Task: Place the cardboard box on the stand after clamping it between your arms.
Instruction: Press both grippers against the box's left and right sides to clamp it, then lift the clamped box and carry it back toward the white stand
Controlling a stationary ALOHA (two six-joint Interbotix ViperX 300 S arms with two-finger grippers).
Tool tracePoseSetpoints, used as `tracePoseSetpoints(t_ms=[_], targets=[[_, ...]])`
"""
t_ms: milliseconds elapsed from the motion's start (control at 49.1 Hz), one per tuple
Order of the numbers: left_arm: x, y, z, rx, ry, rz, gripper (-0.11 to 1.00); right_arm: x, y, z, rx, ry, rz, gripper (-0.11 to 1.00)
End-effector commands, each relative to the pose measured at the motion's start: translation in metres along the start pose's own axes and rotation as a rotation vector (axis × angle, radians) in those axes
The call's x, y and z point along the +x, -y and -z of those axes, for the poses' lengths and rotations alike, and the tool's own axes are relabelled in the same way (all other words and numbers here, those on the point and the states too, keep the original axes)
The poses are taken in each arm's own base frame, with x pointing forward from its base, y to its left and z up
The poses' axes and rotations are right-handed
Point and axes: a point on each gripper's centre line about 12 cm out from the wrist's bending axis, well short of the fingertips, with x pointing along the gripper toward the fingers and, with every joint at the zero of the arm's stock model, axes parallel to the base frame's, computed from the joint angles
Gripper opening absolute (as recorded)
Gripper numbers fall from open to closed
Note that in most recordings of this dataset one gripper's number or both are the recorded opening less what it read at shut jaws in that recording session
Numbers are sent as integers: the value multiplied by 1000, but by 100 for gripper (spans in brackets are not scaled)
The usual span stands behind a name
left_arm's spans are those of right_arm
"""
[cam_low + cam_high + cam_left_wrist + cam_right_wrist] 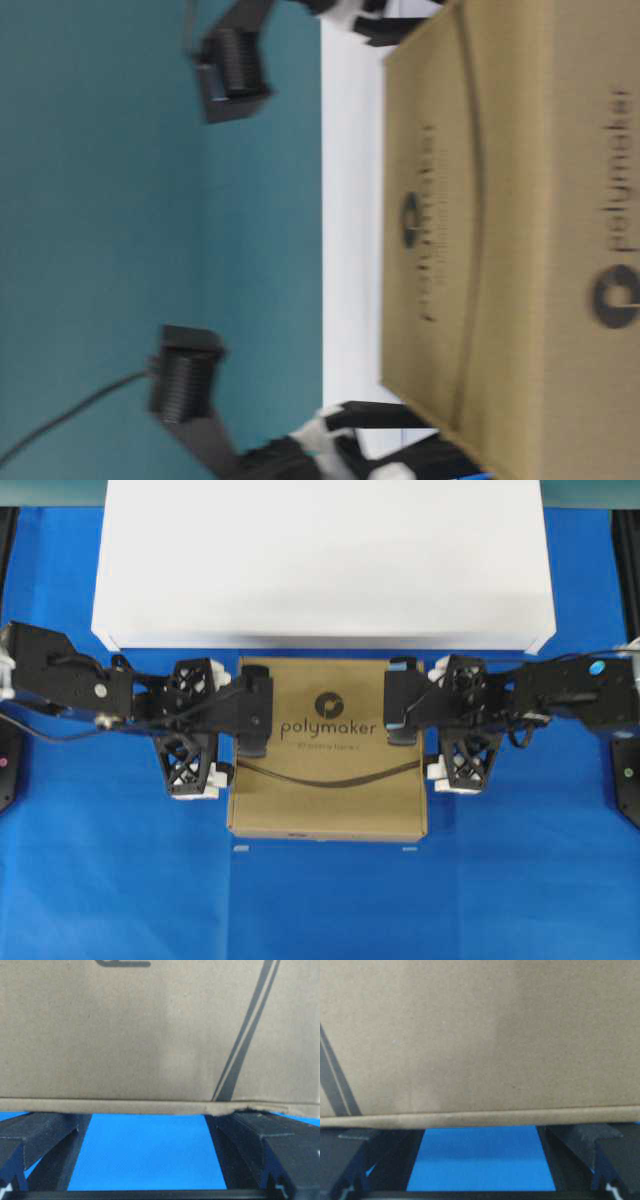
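Observation:
The brown cardboard box (328, 780) with the "polymaker" logo lies flat in front of the white stand (320, 560), its far edge close to the stand's front rim. My left gripper (232, 725) stands open against the box's left side and my right gripper (430, 723) open against its right side, so the arms hold the box between them. In the left wrist view the box (150, 1035) edge runs straight across in front of the open fingertips. In the right wrist view the box (480, 1035) fills the frame above the open gripper (480, 1135). Whether the box is off the cloth I cannot tell.
A blue cloth (320, 910) covers the table around the box and under the stand. Two small white marks (240, 850) sit on the cloth just in front of the box. In the table-level view the stand (350, 200) shows as a white band behind the box (500, 250).

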Motion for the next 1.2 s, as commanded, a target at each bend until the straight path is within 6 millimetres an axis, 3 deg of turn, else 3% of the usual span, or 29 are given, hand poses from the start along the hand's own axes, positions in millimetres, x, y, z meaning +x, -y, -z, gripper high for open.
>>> tracePoseSetpoints(t_ms=[0,224,367,632,958,1182], targets=[[-44,-4,-65,-2,172,-12,85,-53,1,-59,31,194,-4,98],[-111,-12,-114,-11,207,-26,85,-127,4,-90,45,219,-18,98],[-139,-17,-136,-16,220,-36,85,-150,9,-100,52,221,-12,98],[-141,-31,-138,-37,214,-61,85,-145,25,-101,84,269,18,98],[-131,-60,-128,-74,174,-109,85,-153,45,-120,117,344,43,98],[-124,-75,-132,-39,165,-138,85,-156,47,-135,56,418,57,98]])
